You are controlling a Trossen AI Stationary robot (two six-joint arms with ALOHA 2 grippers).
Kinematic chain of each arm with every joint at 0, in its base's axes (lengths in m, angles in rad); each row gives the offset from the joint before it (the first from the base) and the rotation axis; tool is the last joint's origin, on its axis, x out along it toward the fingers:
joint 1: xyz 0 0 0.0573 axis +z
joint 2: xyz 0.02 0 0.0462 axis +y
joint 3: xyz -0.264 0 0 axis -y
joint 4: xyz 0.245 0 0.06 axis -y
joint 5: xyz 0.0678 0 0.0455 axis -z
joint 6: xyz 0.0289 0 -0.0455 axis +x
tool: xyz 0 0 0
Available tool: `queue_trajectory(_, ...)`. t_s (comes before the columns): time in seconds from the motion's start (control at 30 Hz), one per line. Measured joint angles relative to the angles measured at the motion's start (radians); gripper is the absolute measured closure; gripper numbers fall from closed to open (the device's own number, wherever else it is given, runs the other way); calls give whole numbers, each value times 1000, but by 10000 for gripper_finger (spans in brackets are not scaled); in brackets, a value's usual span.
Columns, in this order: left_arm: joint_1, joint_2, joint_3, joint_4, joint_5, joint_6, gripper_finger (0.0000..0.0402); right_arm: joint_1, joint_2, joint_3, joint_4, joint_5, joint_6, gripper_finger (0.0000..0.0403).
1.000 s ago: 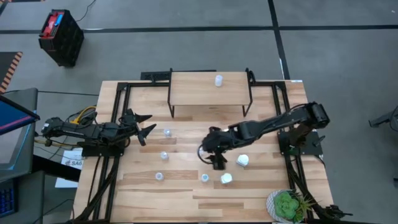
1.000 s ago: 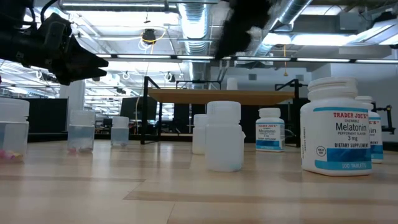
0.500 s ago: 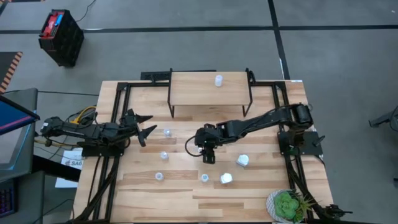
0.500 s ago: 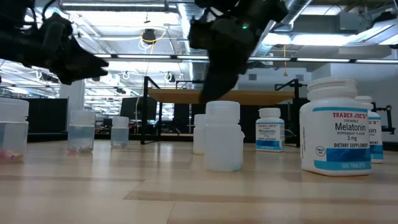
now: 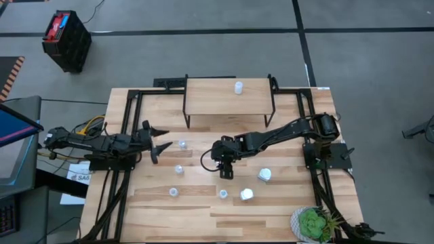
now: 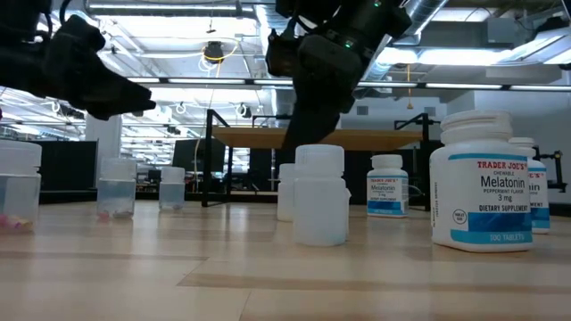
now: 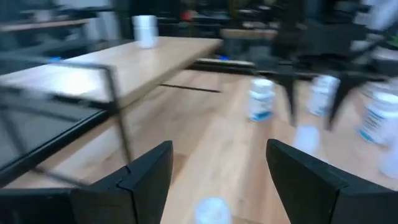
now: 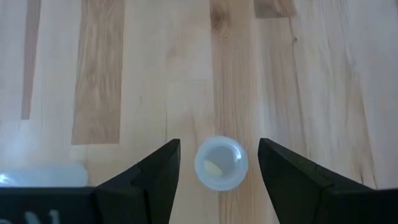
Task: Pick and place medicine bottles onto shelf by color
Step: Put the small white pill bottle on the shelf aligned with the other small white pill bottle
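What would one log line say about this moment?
right hand: open, over pale bottle | left hand: open, waiting | shelf: one white bottle

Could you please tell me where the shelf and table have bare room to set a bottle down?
The shelf is bare left of its one white bottle. The table is bare along its near edge, left of the potted plant. The middle is crowded with bottles.

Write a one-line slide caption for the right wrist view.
Right pincer, open, looks straight down on a small pale bottle standing between its fingers on the wooden tabletop.
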State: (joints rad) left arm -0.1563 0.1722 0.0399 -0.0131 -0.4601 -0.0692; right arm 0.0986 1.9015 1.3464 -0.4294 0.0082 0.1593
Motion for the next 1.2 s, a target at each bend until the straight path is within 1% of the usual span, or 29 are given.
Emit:
queue_trajectory(0.07,0,0,0,0,29,16,156,0,0,0,0,0,0,164)
queue_trajectory(0.7,0,0,0,2,29,21,156,1,52,-2,-10,-3,0,169)
queue_trajectory(0.83,0,0,0,2,29,21,156,1,48,0,-12,-3,0,196)
queue_trajectory(1.03,0,0,0,2,28,21,156,-2,48,1,-7,-3,-2,266)
queue_trajectory(1.1,0,0,0,2,28,21,156,-3,48,24,-32,-5,-10,285)
queue_trajectory(1.2,0,0,0,2,28,21,156,-3,48,102,-138,-6,-51,288)
